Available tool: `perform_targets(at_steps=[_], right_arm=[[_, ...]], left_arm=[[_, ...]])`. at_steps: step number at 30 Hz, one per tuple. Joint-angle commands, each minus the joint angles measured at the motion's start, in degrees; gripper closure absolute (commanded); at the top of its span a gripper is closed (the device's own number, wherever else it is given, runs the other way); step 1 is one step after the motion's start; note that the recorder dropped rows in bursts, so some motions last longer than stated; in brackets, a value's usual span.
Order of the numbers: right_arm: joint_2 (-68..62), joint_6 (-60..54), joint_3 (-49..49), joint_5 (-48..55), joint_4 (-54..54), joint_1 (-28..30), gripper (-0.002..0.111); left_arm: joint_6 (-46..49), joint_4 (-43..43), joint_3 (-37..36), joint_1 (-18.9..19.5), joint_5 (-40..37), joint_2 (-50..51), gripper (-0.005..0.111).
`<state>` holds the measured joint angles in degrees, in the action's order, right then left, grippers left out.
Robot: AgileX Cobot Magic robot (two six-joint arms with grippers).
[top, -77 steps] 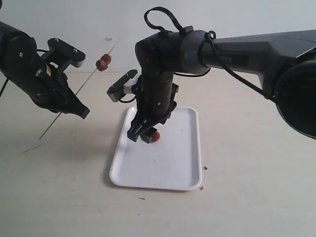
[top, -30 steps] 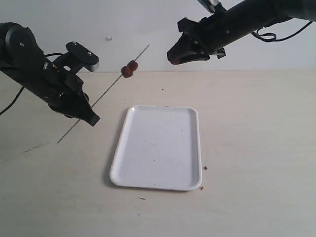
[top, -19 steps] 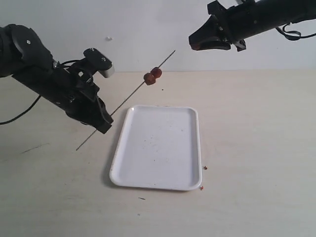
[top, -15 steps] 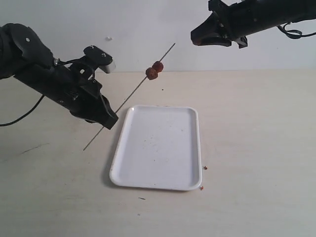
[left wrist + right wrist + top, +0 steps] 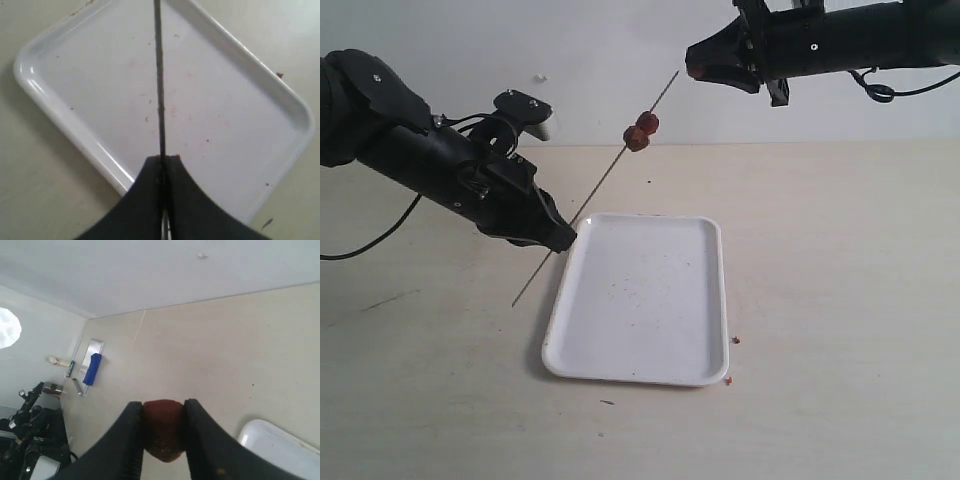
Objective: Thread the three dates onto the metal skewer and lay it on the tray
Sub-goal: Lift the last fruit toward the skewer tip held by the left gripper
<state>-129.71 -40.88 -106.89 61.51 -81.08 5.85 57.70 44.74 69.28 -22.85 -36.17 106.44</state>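
Note:
My left gripper (image 5: pixel 560 238) is shut on the metal skewer (image 5: pixel 605 180), which slants up to the right above the table. Two dates (image 5: pixel 641 131) sit threaded on its upper part. In the left wrist view the skewer (image 5: pixel 159 80) runs out from my closed fingertips (image 5: pixel 163 160) over the white tray (image 5: pixel 240 165). My right gripper (image 5: pixel 695 66) hangs high at the back right, just beyond the skewer's tip, shut on the third date (image 5: pixel 163 430). The tray (image 5: pixel 642 370) lies flat on the table with nothing on it.
Small reddish crumbs (image 5: pixel 732 341) lie on the table off the tray's near right corner. The right wrist view shows a blue-handled tool (image 5: pixel 92 369) on a surface far below, and the tray's corner (image 5: pixel 280 450).
The left arm has swung right, bringing the skewer over the tray's left edge. The right gripper lifted the third date off the tray and now holds it close to the skewer's tip.

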Motion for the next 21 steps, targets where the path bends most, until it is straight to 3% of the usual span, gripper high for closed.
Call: perform_targets(at_steps=[1,21], right_arm=[[0.29,-1.07,-0.39,0.81,-1.65,-0.53,0.081],[0.29,-9.83,-0.39,6.41,-7.31,-1.17,0.081]], left_arm=[[2.02,2.61,0.21,-0.05,0.15,0.03,0.107],[1.93,3.94,0.21,-0.05,0.29,0.03,0.107]])
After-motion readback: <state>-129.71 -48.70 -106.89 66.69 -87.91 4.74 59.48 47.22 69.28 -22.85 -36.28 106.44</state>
